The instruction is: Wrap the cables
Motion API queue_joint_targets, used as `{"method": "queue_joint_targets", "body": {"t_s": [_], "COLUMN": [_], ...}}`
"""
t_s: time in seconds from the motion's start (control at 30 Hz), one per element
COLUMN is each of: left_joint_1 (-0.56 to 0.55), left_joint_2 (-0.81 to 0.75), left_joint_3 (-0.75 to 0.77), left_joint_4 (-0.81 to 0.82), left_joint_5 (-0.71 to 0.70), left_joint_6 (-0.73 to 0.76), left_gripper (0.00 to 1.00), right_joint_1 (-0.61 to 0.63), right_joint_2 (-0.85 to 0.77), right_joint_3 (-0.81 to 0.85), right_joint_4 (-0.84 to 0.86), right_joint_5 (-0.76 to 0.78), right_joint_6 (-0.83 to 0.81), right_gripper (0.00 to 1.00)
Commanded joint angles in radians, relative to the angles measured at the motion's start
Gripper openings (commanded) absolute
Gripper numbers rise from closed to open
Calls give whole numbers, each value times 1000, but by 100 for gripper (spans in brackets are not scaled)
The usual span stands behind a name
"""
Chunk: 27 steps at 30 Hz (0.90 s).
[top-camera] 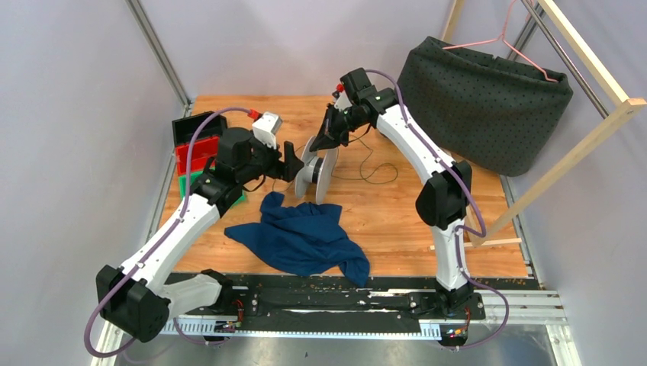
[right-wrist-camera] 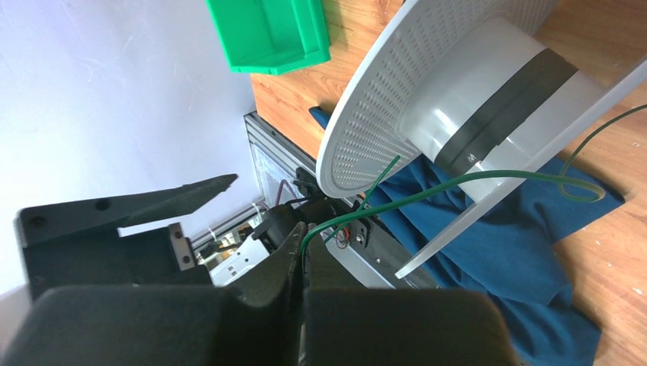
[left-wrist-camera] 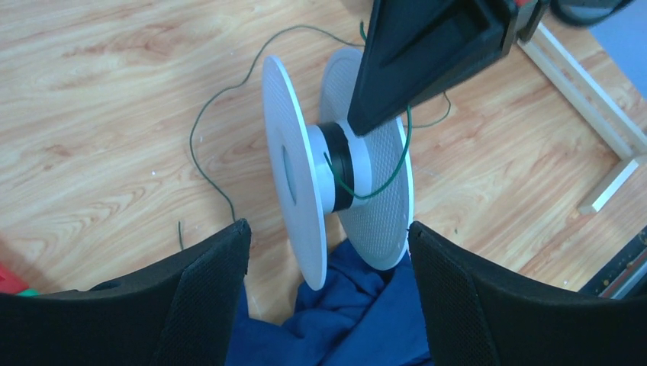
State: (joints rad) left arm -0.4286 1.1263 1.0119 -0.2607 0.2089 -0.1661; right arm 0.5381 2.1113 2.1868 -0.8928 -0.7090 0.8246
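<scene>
The white perforated spool [top-camera: 319, 169] stands on its rims mid-table, with a black band on its hub [left-wrist-camera: 336, 164]. The thin green cable [left-wrist-camera: 200, 122] loops loosely over the wood behind the spool [top-camera: 378, 169]. My right gripper [top-camera: 321, 142] hangs over the spool's top and is shut on the cable [right-wrist-camera: 427, 191], whose free end sticks out from its jaws near the hub [right-wrist-camera: 488, 107]. My left gripper [top-camera: 292, 160] is open just left of the spool, its pads [left-wrist-camera: 217, 305] near the top of the spool's rims, not touching.
A blue cloth [top-camera: 305, 240] lies crumpled in front of the spool and under its rim. Red and green bins [top-camera: 195, 152] stand at the left edge. A dark dotted fabric hangs at the back right on a wooden frame [top-camera: 564, 171].
</scene>
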Motion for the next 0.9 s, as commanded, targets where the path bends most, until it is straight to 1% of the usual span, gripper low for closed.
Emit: {"method": "queue_joint_targets", "body": {"t_s": [0.0,0.07,0.1,0.23,0.37,0.67,0.87], "left_joint_1": [1,1,1,-9,-25,-51,-76], "left_joint_2": [-70,-94,-95,-74,-61,-22,-5], "left_joint_3": [-109,-157,-160,-154,-159,-161,-176], "left_joint_4": [168,227,231,223,227,225,243], "left_joint_5": [49,39,28,29,-31,-52,-174], "left_joint_6": [40,45,53,65,73,81,66], "left_gripper": [80,83,83,82,82,82,80], "right_joint_1": [-6,-7,-8,-8,-7,-8,-9], "right_joint_2": [30,39,44,65,79,92,102], "right_joint_3": [31,31,33,35,35,36,36], "right_joint_4": [-43,-30,-21,-2,27,66,81], "right_joint_5": [-36,-41,-50,-52,-65,-85,-101], "right_joint_6": [58,74,84,117,144,175,183], "right_gripper": [1,1,1,1,1,1,1]}}
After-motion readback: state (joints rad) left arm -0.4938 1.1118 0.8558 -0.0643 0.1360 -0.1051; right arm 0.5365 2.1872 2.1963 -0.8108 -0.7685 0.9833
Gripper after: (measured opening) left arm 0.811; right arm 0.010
